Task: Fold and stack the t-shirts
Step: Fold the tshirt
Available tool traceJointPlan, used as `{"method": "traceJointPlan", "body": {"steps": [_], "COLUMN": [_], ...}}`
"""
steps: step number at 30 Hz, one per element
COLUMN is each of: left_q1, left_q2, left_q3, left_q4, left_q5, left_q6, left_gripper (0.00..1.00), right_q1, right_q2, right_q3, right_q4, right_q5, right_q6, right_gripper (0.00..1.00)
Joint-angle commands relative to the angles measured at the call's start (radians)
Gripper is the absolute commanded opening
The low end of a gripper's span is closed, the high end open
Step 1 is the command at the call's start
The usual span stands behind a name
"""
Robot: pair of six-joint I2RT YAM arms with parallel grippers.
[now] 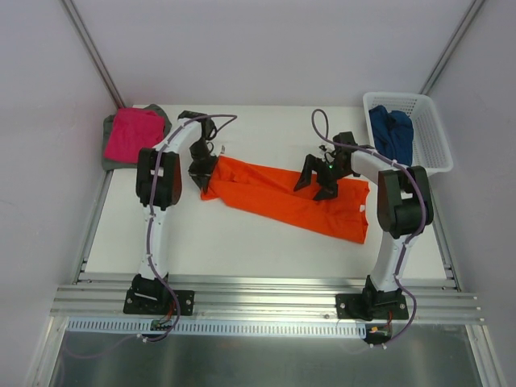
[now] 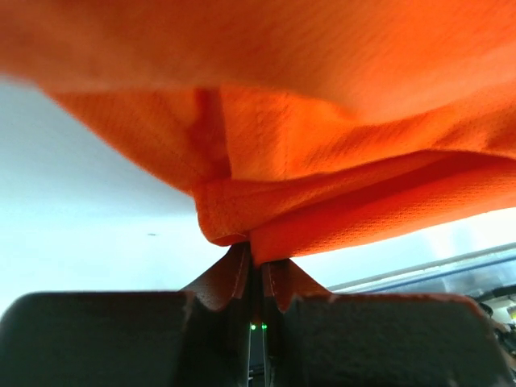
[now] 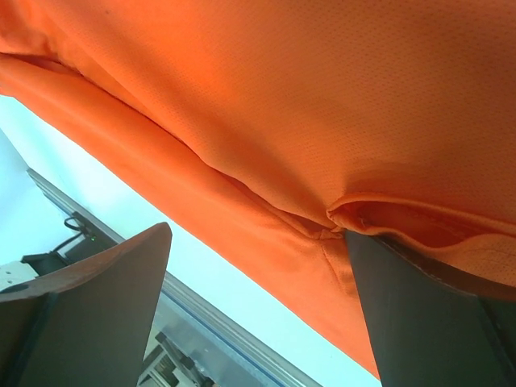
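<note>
The bright orange t-shirt point(image 1: 290, 197) lies as a long folded strip across the middle of the table. My left gripper point(image 1: 201, 176) is shut on its left end; the left wrist view shows the orange cloth point(image 2: 322, 161) pinched between the closed fingers. My right gripper point(image 1: 316, 184) is open over the shirt's right part, with the orange cloth point(image 3: 306, 105) spread between and above its fingers and one finger point(image 3: 427, 314) over a fold. A magenta pink t-shirt point(image 1: 133, 134) lies folded on a grey t-shirt point(image 1: 109, 147) at the far left. A dark blue t-shirt point(image 1: 391, 133) sits in the basket.
A white plastic lattice basket point(image 1: 431, 141) stands at the far right corner. Metal rails point(image 1: 266, 294) run along the table's near edge, with both arm bases on them. Grey walls close in the back and sides.
</note>
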Motion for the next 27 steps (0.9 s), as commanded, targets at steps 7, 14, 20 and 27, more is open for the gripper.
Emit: {"method": "traceJointPlan", "body": {"steps": [7,14,20,27], "left_q1": [0.054,0.051,0.042,0.042], "left_q2": [-0.107,-0.098,-0.105,-0.108], "left_q3": [0.061,0.042,0.032,0.013], "left_q4": [-0.102,-0.101,-0.101,-0.111], "left_q5": [0.142,0.148,0.156,0.159], "left_q6": [0.066,0.063,0.063,0.079], "left_gripper": [0.03,0.04,0.03,0.03], "right_q1": [0.074,0.201,0.241,0.205], "right_q2": [-0.131,-0.231,-0.246,-0.178], "right_q3": [0.021,-0.090,-0.150,-0.183], "right_q4": [-0.083,-0.038,-0.041,-0.031], "right_q5": [0.154,0.177,0.143,0.163], "right_q6": [-0.182,-0.039,0.031,0.026], "right_gripper": [0.92,0.94,0.96,0.99]}}
